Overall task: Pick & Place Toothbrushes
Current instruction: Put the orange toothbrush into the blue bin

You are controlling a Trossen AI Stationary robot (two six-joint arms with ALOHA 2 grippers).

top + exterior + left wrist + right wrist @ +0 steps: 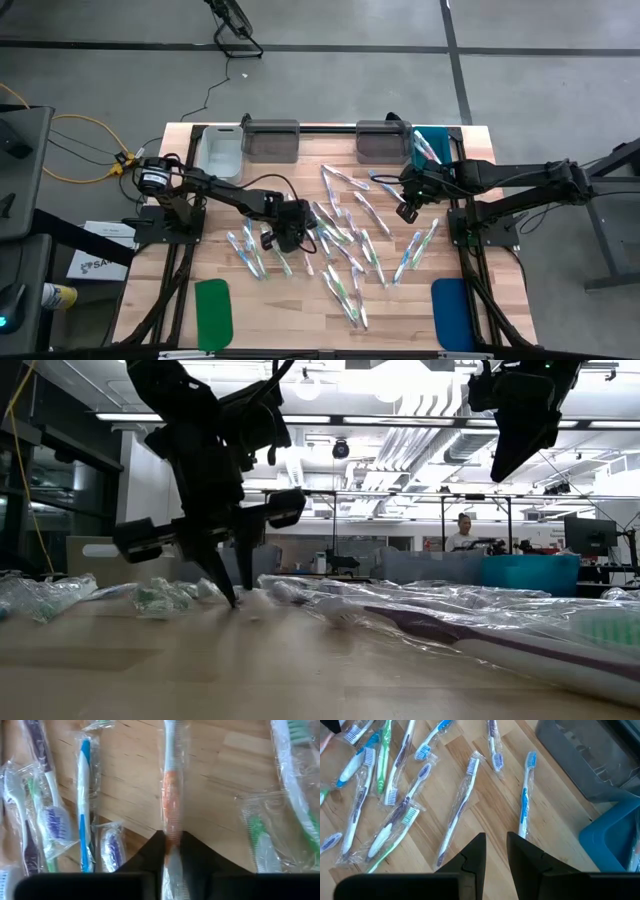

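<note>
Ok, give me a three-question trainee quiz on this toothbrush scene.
1. True or false: the left gripper is closed on an orange-handled toothbrush.
2. The right gripper is: A) holding a brush, B) open and empty above the table, C) inside the blue bin.
3. Fill in: the flat green pad lies near the table's front edge on the ___ arm's side.

Key: 1 true; 2 B; 3 left.
</note>
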